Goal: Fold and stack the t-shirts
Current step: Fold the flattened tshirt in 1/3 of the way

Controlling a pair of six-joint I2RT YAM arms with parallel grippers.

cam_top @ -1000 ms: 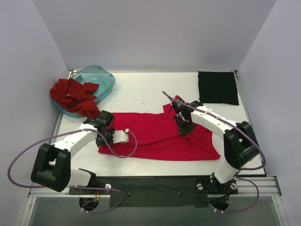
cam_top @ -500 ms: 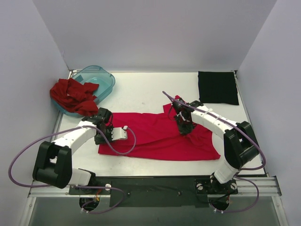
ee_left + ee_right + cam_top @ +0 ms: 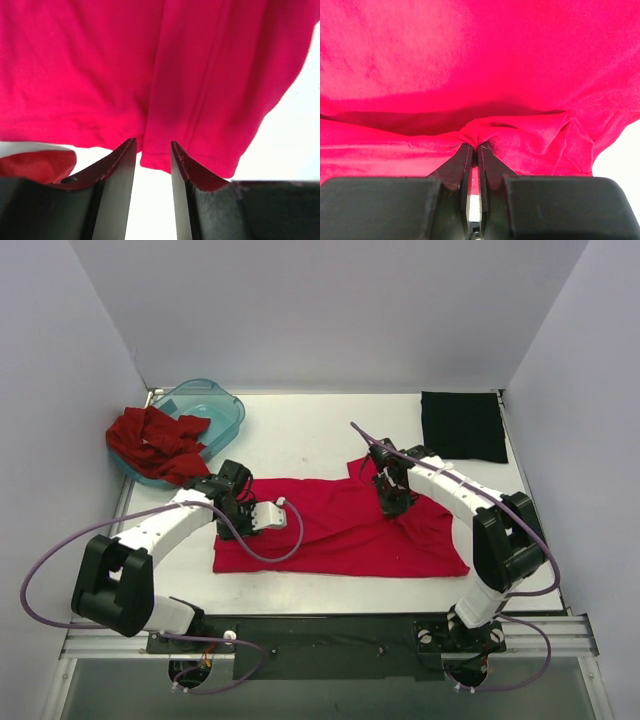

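A crimson-pink shirt (image 3: 350,535) lying spread mid-table, brick-red shirt (image 3: 155,443) draping crumpled over the tub (image 3: 215,405), black shirt (image 3: 462,426) folded far right.

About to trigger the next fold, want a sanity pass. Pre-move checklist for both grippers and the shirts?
1. Right gripper holding the crimson-pink shirt: ok, shut on a bunched fold.
2. Left gripper holding the shirt: not ok, jaws apart at its edge, nothing clamped.
3. Shirt lying flat: not ok, creased.
4. Black tee folded: ok, but close beside the right arm.
5. Brick-red tee clear of the left arm: cannot tell, it hangs over the teal tub close beside it.
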